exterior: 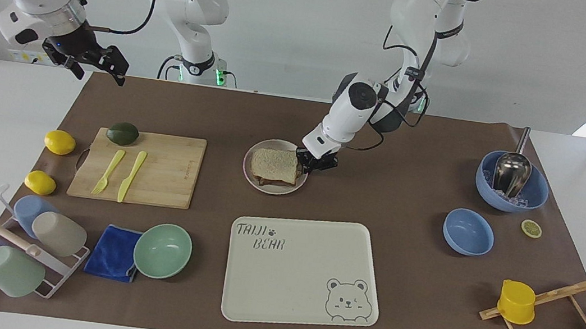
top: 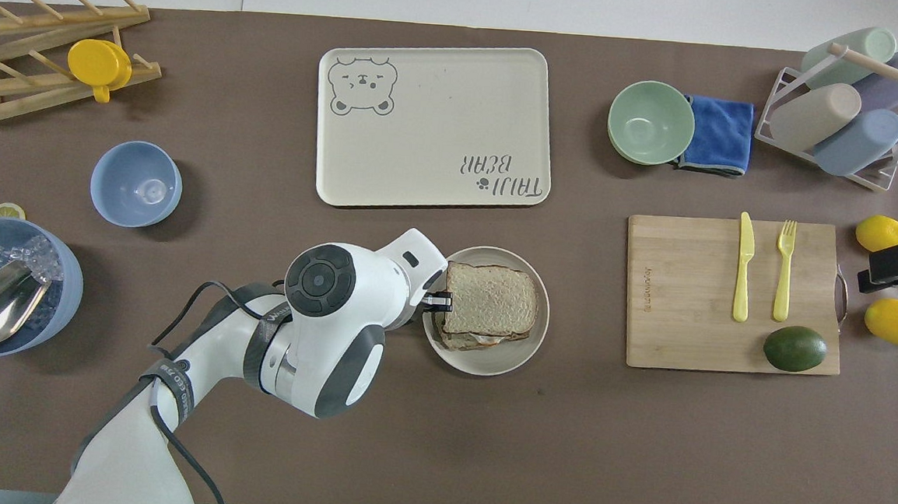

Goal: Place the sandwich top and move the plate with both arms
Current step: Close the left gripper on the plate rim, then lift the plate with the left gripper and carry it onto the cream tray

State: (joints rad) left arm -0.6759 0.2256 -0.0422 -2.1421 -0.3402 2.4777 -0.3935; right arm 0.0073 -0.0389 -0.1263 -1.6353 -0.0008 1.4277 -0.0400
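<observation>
The sandwich top point(exterior: 274, 163) point(top: 490, 300), a pale slice with a brown crust, lies on a lower slice on the round beige plate point(exterior: 267, 188) point(top: 481, 365). The stack sits mid-table, nearer to the robots than the tray. My left gripper point(exterior: 309, 164) point(top: 438, 301) is low at the plate's rim, on the side toward the left arm's end, and is shut on that rim. My right gripper point(exterior: 100, 73) point(top: 896, 268) waits open and raised, with nothing in it, over the mat's edge at the right arm's end.
A cream bear tray point(exterior: 304, 271) lies just farther out than the plate. A cutting board point(exterior: 140, 167) with fork, knife and avocado sits toward the right arm's end, beside two lemons. Blue bowls point(exterior: 468, 231) and an ice bowl with a scoop stand toward the left arm's end.
</observation>
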